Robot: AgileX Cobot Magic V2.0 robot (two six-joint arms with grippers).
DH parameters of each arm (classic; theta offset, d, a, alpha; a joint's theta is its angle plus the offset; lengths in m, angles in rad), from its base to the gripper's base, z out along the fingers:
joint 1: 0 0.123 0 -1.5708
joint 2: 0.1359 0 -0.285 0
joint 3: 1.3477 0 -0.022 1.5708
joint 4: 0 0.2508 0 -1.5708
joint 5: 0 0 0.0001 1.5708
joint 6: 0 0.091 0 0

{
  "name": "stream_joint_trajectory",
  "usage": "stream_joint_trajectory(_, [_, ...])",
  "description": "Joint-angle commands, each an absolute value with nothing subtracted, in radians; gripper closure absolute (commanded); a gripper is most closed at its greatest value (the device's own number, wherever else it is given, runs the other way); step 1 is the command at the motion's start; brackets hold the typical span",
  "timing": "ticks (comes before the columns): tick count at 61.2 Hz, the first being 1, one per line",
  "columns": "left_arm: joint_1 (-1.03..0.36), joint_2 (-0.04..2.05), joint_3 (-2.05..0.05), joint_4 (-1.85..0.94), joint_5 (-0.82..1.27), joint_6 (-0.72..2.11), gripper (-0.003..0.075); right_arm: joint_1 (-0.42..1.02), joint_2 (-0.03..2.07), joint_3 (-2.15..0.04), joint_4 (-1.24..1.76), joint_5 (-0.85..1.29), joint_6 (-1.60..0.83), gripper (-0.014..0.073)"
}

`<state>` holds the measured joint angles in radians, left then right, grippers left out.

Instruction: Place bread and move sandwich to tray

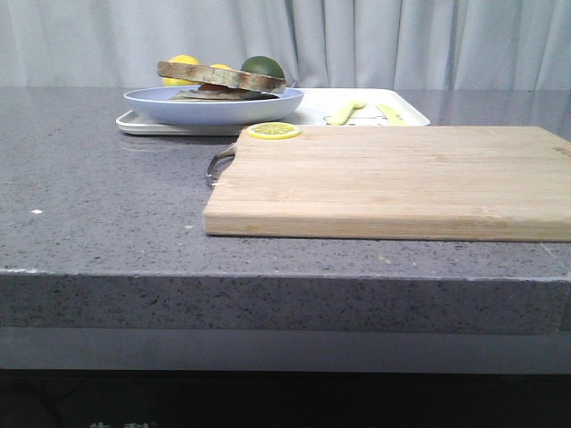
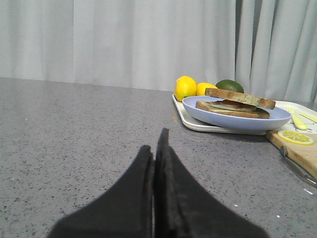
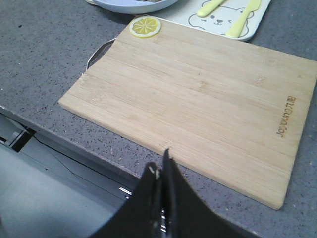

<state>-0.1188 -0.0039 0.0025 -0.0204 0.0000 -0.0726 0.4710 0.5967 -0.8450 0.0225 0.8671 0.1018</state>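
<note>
The sandwich (image 1: pixel 221 82) sits on the round light-blue plate (image 1: pixel 214 109), and the plate stands on the left part of the white tray (image 1: pixel 317 111) at the back of the counter. The bread (image 2: pixel 240 97) lies as the top slice, slightly tilted, over a reddish-brown filling. My left gripper (image 2: pixel 156 144) is shut and empty, low over the grey counter, well short of the plate (image 2: pixel 233 119). My right gripper (image 3: pixel 161 166) is shut and empty above the counter's front edge, near the cutting board (image 3: pixel 198 99). Neither gripper shows in the front view.
A wooden cutting board (image 1: pixel 393 178) with a metal handle lies in front of the tray, a lemon slice (image 1: pixel 272 131) at its far left corner. Yellow cutlery (image 1: pixel 348 111) lies on the tray's right part. Lemons (image 2: pixel 185 88) and a lime (image 2: pixel 229 85) sit behind the plate.
</note>
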Motion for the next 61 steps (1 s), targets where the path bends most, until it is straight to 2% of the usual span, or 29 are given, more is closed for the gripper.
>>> stream_joint_trajectory(1, [-0.127,-0.027,0.007,-0.019,-0.089,-0.071,0.0741,0.469,0.586,-0.851,0.012,0.794,0.102,0.0664])
stream_joint_trajectory(9, [-0.127,-0.027,0.007,-0.019,-0.089,-0.071,0.0741,0.361,0.525,-0.766,0.021,0.731,0.102,0.0664])
stream_joint_trajectory(23, [-0.127,-0.027,0.007,-0.019,-0.089,-0.071,0.0741,0.136,0.278,-0.459,0.027,0.371,0.102,0.0664])
stream_joint_trajectory(33, [-0.127,-0.027,0.007,-0.019,-0.089,-0.071,0.0741,0.039,0.094,-0.242,0.043,0.152,0.102,0.0664])
stream_joint_trajectory(45, [-0.127,-0.027,0.007,-0.019,-0.089,-0.071,0.0741,0.002,-0.027,-0.064,0.091,0.041,0.102,0.0664])
stream_joint_trajectory(54, [-0.127,-0.026,0.007,-0.019,-0.089,-0.071,0.0741,0.002,-0.028,0.024,0.091,-0.057,0.102,0.0664])
stream_joint_trajectory(61, [-0.127,-0.026,0.007,-0.019,-0.089,-0.071,0.0741,0.002,-0.028,0.024,0.091,-0.054,0.102,0.0664])
